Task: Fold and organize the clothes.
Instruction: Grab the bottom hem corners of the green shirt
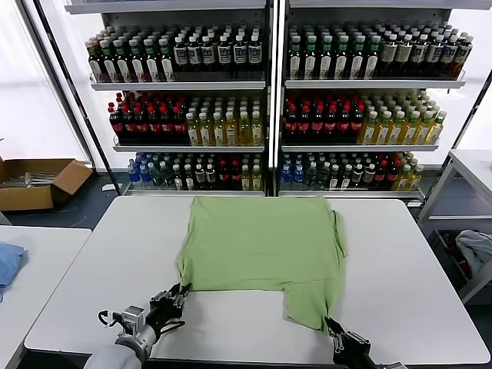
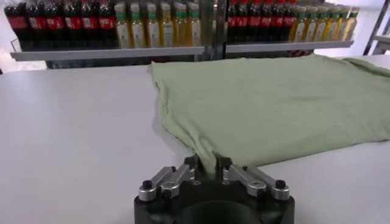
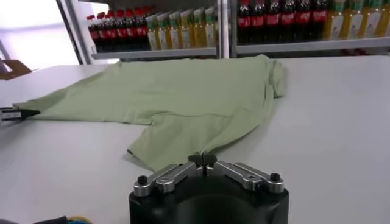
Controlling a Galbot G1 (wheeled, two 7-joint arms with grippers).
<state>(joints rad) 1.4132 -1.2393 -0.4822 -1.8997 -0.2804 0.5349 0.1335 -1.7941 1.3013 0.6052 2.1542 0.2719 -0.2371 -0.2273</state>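
One of the clothes, a light green shirt (image 1: pixel 261 246), lies spread on the white table (image 1: pixel 415 261) with a flap hanging toward the near right. My left gripper (image 1: pixel 177 295) sits at the shirt's near left corner. In the left wrist view a bunched fold of the green shirt (image 2: pixel 274 103) runs down between the fingers of the left gripper (image 2: pixel 208 164), which is closing on it. My right gripper (image 1: pixel 333 328) is at the tip of the near right flap. In the right wrist view the right gripper (image 3: pixel 202 159) is shut on the edge of the shirt (image 3: pixel 177 97).
Shelves of bottles (image 1: pixel 261 100) stand behind the table. A cardboard box (image 1: pixel 34 181) lies on the floor at the left. A blue cloth (image 1: pixel 8 261) rests on the side table at the left, and a pale cloth (image 1: pixel 477 250) lies at the right.
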